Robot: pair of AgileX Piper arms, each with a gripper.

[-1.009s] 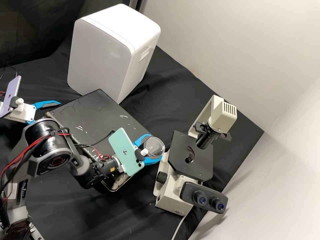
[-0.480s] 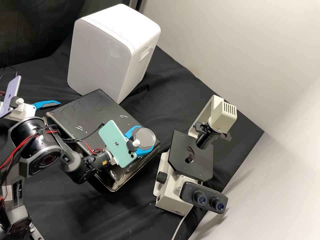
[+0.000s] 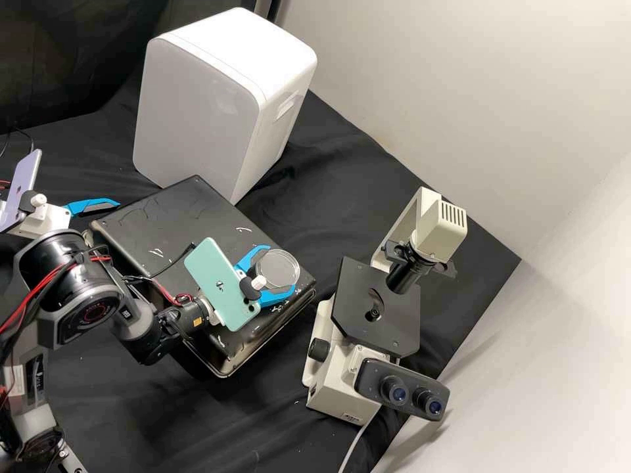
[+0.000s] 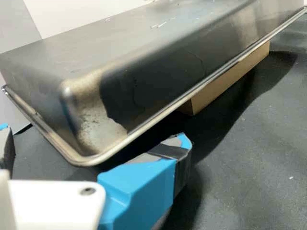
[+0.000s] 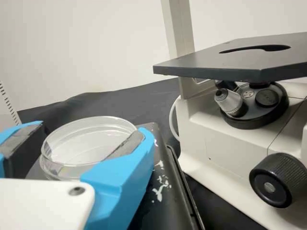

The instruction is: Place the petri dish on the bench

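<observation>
black cloth bench [image 3: 342, 171], white wall [image 3: 460, 79]; right fingers [image 5: 122, 172] grip petri dish [image 3: 277, 266] over tray [image 3: 171, 223]; left fingers [image 4: 144, 187] apart.

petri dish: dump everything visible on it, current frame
The petri dish is clear, round and shallow, plastic by its look, apparently empty, and level. The right gripper has its jaws shut on opposite sides of the dish's wall. The dish is over the dark metal tray, at the corner nearest the microscope. Whether its base touches the tray can't be told.

Right arm's [image 3: 141, 325] jaws clamped, left arm's [image 3: 34, 221] seemingly parted.
</observation>
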